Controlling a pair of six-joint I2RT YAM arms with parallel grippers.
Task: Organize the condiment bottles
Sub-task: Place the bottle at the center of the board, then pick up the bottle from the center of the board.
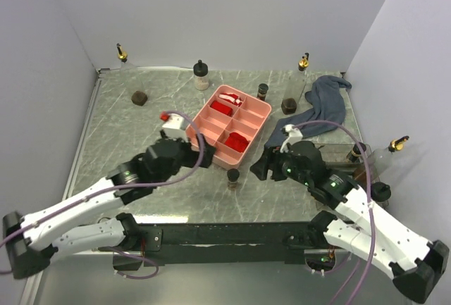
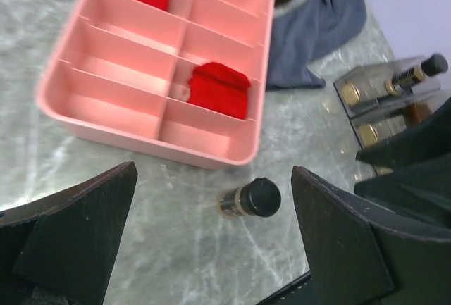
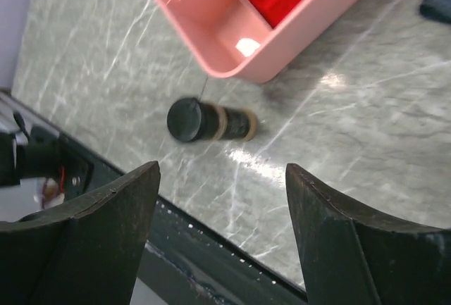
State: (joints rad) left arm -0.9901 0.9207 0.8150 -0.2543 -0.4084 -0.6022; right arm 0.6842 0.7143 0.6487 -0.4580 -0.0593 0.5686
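a small black-capped bottle (image 1: 232, 177) stands upright on the marble table (image 1: 127, 143), just off the near corner of the pink tray (image 1: 251, 119). it is close to the tray wall but not touching it (its body looks brownish with a paler band), and nothing grips it.

the left gripper (image 2: 211, 178) hangs at the tray's near left side. its jaws are spread wide, with the bottle just past the tips. the right gripper (image 3: 222, 171) sits to the tray's near right, jaws also parted and pinching nothing, facing the same bottle from the other side.

a cream bottle with a black cap (image 1: 201, 75) stands beyond the tray's far corner. a small dark bottle (image 1: 263, 91) and a tall clear bottle with a gold spout sit off the tray's far right side, and another gold-spouted bottle is well to its left. a blue-grey cloth (image 1: 320, 111) lies crumpled to the tray's right, and some tray compartments hold red pieces (image 1: 236, 139).
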